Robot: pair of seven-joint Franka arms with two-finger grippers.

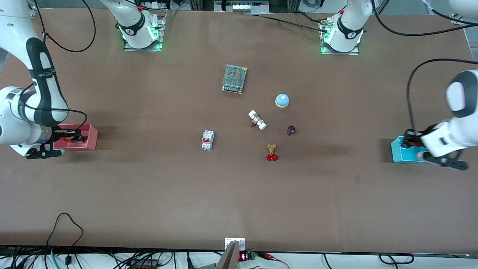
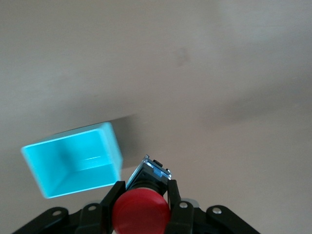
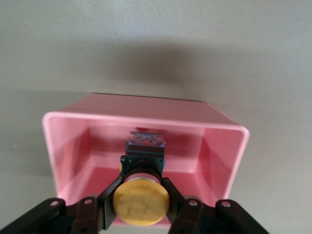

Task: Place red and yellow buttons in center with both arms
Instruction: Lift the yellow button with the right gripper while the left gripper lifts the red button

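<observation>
A: L gripper (image 2: 141, 207)?
B: Fingers clamped on red button (image 2: 141, 210), cap between the pads, body sticking out past the tips. Blue bin (image 2: 73, 163) just beside, under the tips, at L arm's end of table (image 1: 149, 194).
A: R gripper (image 3: 141, 200)?
B: Fingers pinching yellow button (image 3: 141, 202) by the cap; it hangs over pink bin (image 3: 146, 119), body pointing in, at R arm's end.

A high front camera is overlooking the whole counter (image 1: 149, 194), facing both bases. Each wrist camera is peering closely past its own pincer: left pincer (image 2: 141, 204) beside the cyan bin (image 2: 73, 163), right pincer (image 3: 141, 200) over the pink bin (image 3: 146, 126).
</observation>
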